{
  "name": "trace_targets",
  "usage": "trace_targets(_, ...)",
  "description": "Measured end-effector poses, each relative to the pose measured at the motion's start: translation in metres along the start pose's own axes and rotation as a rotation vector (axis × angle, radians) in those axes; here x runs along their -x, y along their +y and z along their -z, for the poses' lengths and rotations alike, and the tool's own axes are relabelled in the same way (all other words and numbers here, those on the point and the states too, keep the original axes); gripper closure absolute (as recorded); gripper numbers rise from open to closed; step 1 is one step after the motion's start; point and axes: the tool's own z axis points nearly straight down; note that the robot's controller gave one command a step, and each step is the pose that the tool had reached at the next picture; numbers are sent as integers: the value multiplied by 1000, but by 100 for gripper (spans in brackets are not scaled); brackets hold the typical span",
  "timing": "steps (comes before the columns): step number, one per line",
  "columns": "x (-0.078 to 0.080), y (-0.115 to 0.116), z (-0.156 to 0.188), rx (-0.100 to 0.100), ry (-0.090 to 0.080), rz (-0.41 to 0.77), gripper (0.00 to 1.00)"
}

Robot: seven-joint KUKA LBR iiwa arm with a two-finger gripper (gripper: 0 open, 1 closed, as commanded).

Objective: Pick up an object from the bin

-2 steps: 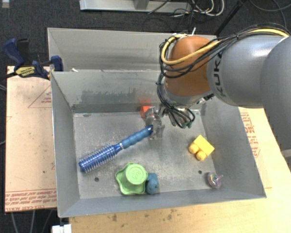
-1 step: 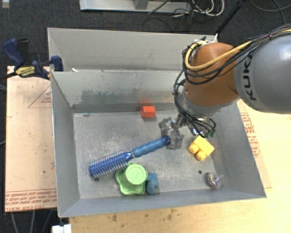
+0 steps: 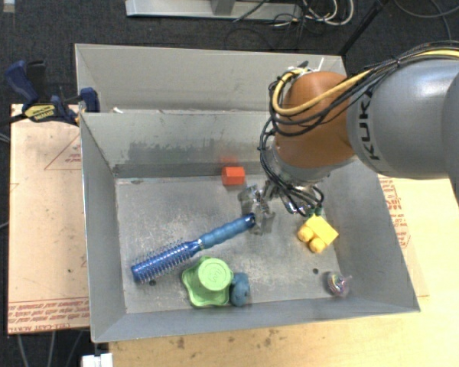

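1. the gripper [image 3: 258, 211] hangs at the handle tip of the blue brush [image 3: 191, 248], which lies slantwise mid-floor in the bin [image 3: 99, 205] — open or closed, i cannot tell.
2. the brush looks light, stiff and smooth, so it is likely best gripped across the narrow handle, not the bristles.

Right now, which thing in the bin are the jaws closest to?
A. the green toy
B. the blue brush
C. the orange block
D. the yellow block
B: the jaws are right at the handle end of the brush, while the orange block, the yellow block and the green toy all lie clearly apart from them.
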Motion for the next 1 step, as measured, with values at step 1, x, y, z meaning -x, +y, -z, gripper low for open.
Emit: trace_targets(1, 25, 4, 31, -2, -4, 99, 100)
